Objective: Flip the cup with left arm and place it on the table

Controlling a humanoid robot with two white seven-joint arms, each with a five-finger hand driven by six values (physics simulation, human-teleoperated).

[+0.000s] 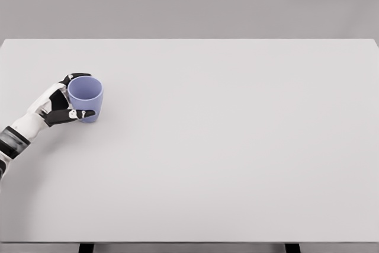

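Near the table's (pixel 237 146) left edge, the left hand (pixel 59 106) is wrapping its fingers around the purple cup (pixel 86 98). It is sitting mouth-up, so the flip looks done; letting go is probably remaining.

We see the worktop (pixel 237 146) bare from its centre to the right edge and along the front edge; only the cup (pixel 86 98) stands near the left edge, gripped by our left hand (pixel 59 106).

The cup (pixel 86 98) stands upright on the table (pixel 237 146), near its left edge, with the opening up. The left hand (pixel 59 106) is at the cup's left side, and its fingers (pixel 80 114) wrap around the cup.
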